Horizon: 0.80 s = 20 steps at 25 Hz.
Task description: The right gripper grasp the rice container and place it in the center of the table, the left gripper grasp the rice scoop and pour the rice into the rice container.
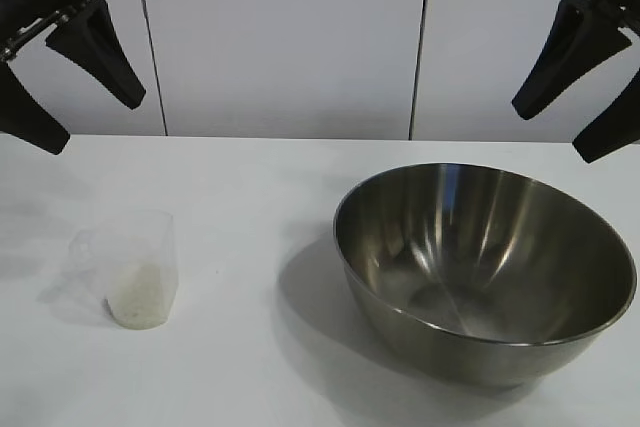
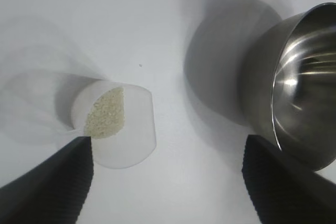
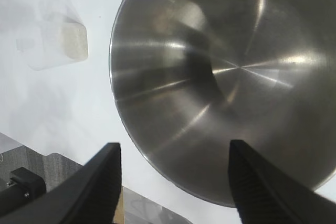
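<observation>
The bowl [image 1: 485,272] stands empty on the worktop [image 1: 250,177], right of centre. Rigid, smooth steel: likely slippery, so grip it across the rim. The cup [image 1: 135,267], at the left, holds a little rice [image 1: 138,297]; thin, light plastic, likely to tip, so grip its wall or handle gently. No readable markings. Left hand [image 1: 55,77] and right hand [image 1: 585,82] hover above, fingers apart.

Left gripper [image 1: 55,82] raised at upper left, fingers spread; right gripper [image 1: 590,97] raised upper right, fingers spread.
</observation>
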### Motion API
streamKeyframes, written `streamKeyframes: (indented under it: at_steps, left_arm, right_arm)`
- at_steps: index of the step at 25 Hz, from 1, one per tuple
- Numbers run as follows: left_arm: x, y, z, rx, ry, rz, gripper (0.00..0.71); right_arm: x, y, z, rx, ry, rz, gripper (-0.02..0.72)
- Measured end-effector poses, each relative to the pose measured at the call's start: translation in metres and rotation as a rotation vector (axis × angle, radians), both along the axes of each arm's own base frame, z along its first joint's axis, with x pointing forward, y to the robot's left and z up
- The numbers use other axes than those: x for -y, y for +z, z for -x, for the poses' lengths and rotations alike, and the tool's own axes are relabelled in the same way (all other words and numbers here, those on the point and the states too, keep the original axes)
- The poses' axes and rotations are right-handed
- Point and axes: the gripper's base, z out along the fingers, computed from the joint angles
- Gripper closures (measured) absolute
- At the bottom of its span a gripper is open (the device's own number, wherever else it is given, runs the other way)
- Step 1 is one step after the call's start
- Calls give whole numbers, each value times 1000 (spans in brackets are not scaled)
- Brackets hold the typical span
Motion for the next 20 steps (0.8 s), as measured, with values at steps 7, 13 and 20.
streamKeyframes:
  at_steps: [7,13,20]
  left_arm:
    - [0,0,0,1,1,0,143]
    - [0,0,0,2,1,0,143]
    - [0,0,0,2,2,0,143]
  right_arm:
    - [1,2,-1,12,8,8,295]
    - [16,10,-7,72,51,213,295]
    - [33,-13,-20,23,38,402,295]
